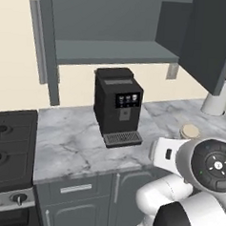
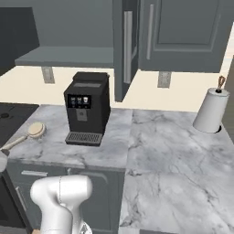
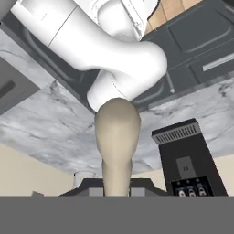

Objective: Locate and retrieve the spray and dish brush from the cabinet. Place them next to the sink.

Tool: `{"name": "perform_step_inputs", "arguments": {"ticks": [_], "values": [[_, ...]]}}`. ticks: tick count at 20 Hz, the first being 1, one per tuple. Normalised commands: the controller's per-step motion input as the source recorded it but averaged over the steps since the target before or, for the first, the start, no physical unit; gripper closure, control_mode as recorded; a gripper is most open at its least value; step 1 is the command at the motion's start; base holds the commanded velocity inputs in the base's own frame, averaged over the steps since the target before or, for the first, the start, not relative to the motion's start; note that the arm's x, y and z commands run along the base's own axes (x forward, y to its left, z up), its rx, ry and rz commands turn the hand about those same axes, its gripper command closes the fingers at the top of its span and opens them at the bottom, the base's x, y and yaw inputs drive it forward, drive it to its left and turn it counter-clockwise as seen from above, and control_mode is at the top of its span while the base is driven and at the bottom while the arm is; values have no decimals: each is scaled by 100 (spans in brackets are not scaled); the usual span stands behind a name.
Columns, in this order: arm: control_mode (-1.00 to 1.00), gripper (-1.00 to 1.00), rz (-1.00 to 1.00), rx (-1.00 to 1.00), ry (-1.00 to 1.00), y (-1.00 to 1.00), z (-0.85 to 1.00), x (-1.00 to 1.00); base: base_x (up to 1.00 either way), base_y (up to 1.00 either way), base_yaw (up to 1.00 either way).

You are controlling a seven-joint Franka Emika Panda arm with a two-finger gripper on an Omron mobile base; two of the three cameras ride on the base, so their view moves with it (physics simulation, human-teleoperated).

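dish brush (image 3: 117,137): tan, clamped in gripper (image 3: 116,189), held over marble counter (image 1: 74,141) | coffee machine (image 1: 118,105): on counter beneath open cabinet (image 1: 114,50), no legible writing | paper-towel roll (image 2: 210,112): upright, counter's right end

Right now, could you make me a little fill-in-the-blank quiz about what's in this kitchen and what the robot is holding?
1. The black coffee machine stands on a counter of white ___.
2. The gripper is shut on the dish brush, holding it by its wooden ___.
3. The doors of the cabinet above the machine stand ___.
4. The paper-towel roll stands ___ on the counter.

Missing words: marble; handle; open; upright
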Motion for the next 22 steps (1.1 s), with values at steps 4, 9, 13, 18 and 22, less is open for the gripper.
{"name": "perform_step_inputs", "arguments": {"ticks": [4, 9, 13, 18, 22], "values": [[100, 100, 0, 0, 0, 0, 0, 0, -2, 6, -43], [100, 100, 0, 0, 0, 0, 0, 0, -2, 0, -47], [100, 100, 0, 0, 0, 0, 0, 0, 0, 0, -48], [100, 100, 0, 0, 0, 0, 0, 0, -6, 0, -47], [100, 100, 0, 0, 0, 0, 0, 0, -49, 0, -36]]}}
